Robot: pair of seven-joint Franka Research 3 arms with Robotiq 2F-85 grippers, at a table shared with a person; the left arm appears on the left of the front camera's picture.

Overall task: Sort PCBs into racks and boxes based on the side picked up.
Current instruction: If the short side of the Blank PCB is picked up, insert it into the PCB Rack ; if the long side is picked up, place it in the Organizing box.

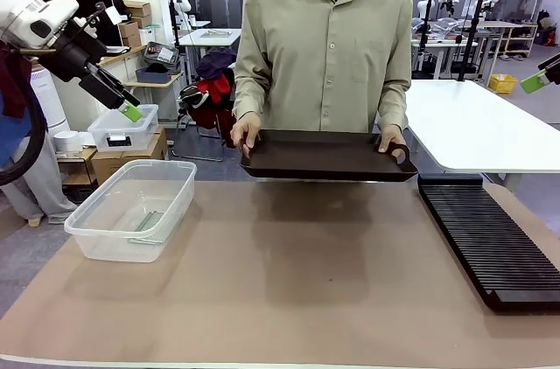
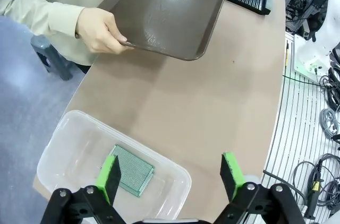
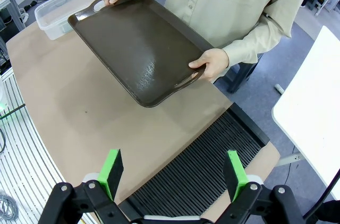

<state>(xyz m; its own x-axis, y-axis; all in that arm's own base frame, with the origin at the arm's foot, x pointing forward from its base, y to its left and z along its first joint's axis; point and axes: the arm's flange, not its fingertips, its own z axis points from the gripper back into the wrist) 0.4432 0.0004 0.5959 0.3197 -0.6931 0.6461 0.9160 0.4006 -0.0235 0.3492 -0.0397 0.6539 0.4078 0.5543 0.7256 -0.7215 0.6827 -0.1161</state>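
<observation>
While the person at the far side holds a dark brown tray by both ends above the table, the front view shows the left gripper raised over the clear tub at the left, and a green pad of the right gripper high at the right edge, above the long black rack; its opening cannot be told here. From the left wrist, the left gripper stands wide open with nothing in it, and below it green PCBs lie flat on the tub's floor, the tray and a hand beyond. From the right wrist, the right gripper is likewise spread wide and empty over the slotted rack, which lies beside the tray.
</observation>
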